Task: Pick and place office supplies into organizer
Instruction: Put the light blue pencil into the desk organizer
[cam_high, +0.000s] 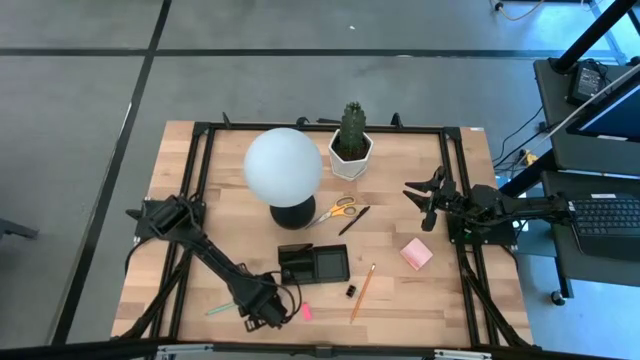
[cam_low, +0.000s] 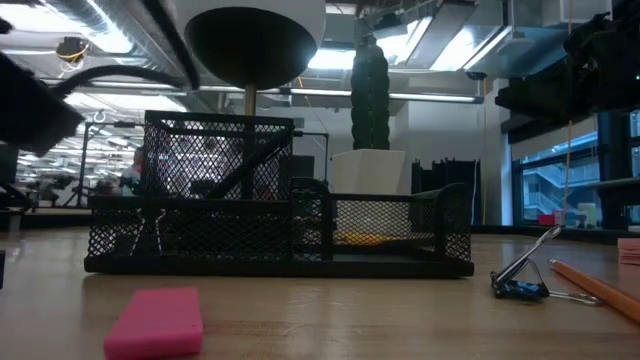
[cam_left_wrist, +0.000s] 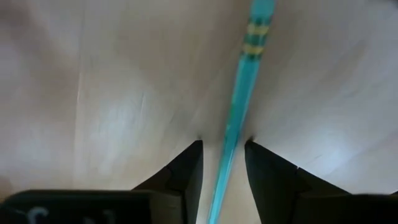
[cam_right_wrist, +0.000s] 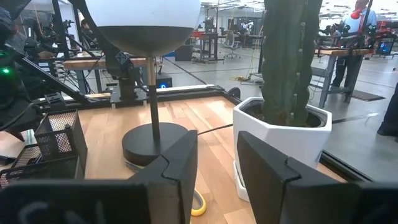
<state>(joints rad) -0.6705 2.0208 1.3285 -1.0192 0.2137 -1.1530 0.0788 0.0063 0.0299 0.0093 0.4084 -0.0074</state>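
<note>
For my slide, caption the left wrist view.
Left gripper straddles a green pencil lying on the wooden table.

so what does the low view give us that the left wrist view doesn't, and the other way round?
Only low view: the mesh organizer, pink eraser, binder clip, orange pencil, lamp and cactus.
Only left wrist view: the left claw with its fingers open on either side of the green pencil, which lies on the wood.
Both: the wooden table.
</note>
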